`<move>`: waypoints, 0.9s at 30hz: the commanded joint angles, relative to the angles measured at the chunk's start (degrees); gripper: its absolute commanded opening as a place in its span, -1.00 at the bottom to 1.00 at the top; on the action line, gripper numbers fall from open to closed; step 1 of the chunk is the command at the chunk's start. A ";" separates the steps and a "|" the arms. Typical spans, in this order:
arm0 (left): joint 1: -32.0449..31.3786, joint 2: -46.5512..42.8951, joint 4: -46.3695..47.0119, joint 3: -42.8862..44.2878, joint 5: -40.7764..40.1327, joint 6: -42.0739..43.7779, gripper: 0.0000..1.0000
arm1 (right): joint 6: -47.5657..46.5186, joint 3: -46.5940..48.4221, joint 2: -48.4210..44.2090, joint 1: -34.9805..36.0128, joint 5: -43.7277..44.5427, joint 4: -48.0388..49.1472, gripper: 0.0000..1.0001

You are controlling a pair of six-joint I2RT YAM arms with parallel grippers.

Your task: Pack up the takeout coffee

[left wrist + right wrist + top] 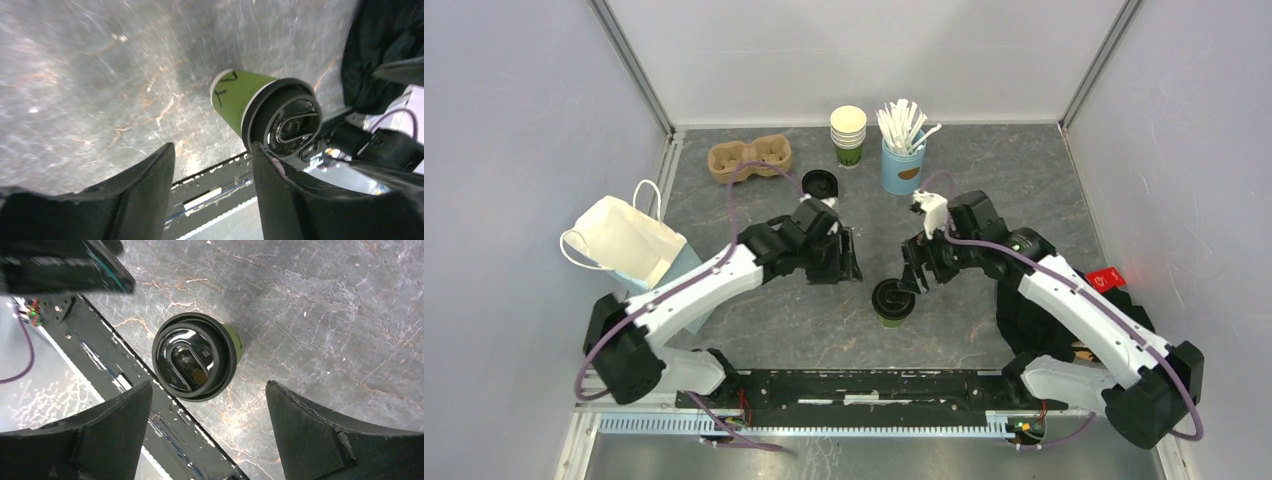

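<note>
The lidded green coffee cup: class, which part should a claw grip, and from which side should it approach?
Grip the green paper wall just under the black lid, descending from above to straddle the coffee cup. It stands upright, nothing touching it, and the wider lid rim would likely stop slipping.

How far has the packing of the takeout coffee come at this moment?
Done: the takeout coffee stands upright on the table with its black lid on. In hand: nothing is gripped; the right gripper is open and aimed at the cup, and the left gripper is open beside it. Left: grasping and packing the cup, which is apart from the paper bag and the cardboard carrier.
</note>
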 commanded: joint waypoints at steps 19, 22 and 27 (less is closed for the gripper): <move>2.51 -10.69 -0.59 16.27 -24.38 14.18 0.49 | -4.64 16.17 20.08 26.08 31.39 -10.66 0.64; 2.71 -10.33 0.25 17.45 -23.89 16.44 0.49 | -3.34 16.19 21.46 26.38 31.27 -10.09 0.55; 2.84 -11.41 2.67 18.24 -23.72 19.12 0.50 | -0.01 14.02 21.30 27.05 34.17 -9.32 0.39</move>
